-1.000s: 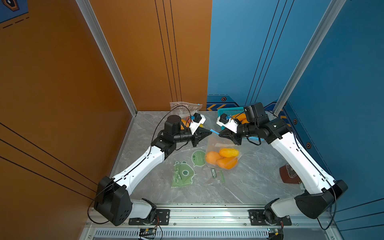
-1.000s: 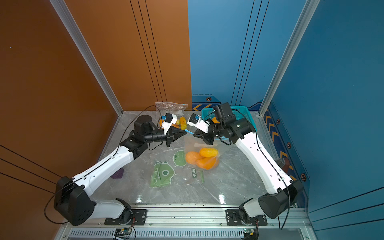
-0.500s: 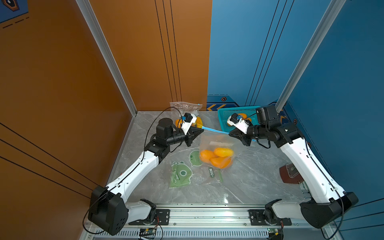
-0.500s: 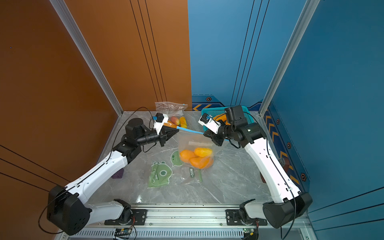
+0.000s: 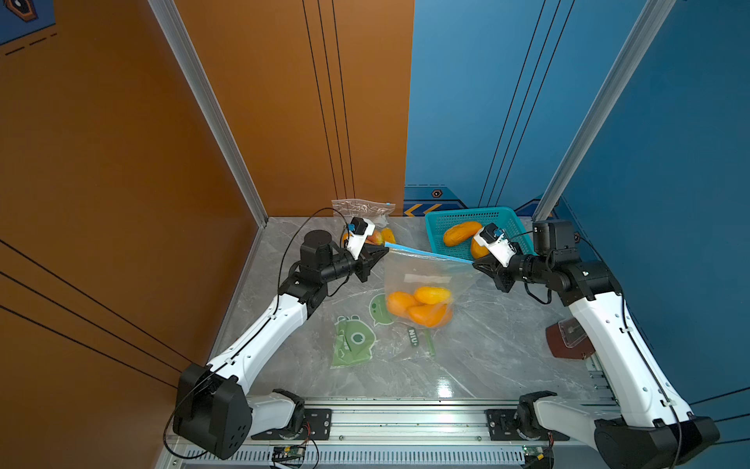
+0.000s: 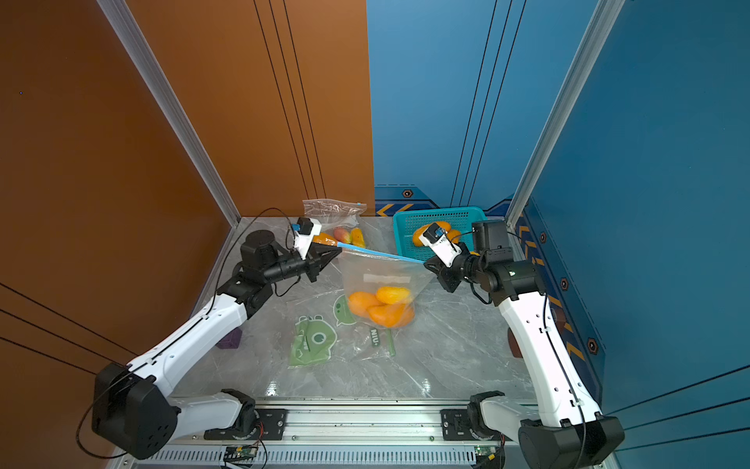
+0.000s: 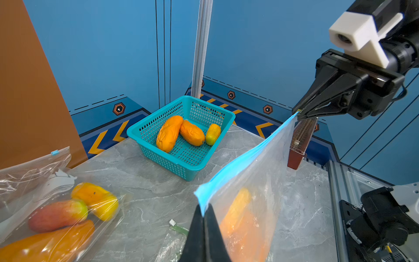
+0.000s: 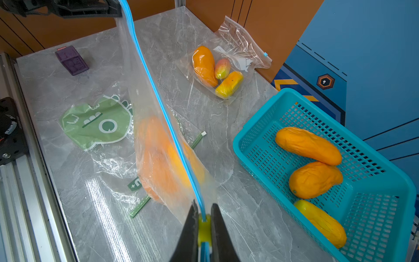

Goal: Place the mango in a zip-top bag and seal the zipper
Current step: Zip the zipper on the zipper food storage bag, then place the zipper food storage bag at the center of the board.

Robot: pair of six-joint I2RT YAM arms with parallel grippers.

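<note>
Zip-top bag is up off center of tabletop, hung by its top edge between both hands. 3 orange mangoes sit bunched in its bottom. Can't tell if the bottom touches the tabletop.

Blue zipper is pulled taut in a straight line, running 10 to 4 o'clock. In wrist views it reads as one closed strip.

L hand is at the 10 o'clock end, clenched on the zipper corner, fingers flat together. R hand is at the 4 o'clock end, clamped on the yellow-green slider, which sits between the fingers.

Edges:
- Teal basket w/ 3 loose mangoes is just beside the R hand at 12 o'clock, the tightest spot.
- 2nd bag w/ fruit is near the L hand at 12, against the orange wall.
- Flat green-print bag lies at 7 o'clock of the hung bag, partly under it.
- Brown block is at 4 o'clock by the R arm. Purple block is at 8 o'clock under the L arm.

Open room: bare tabletop from 5 to 6 o'clock down to the front rail.
</note>
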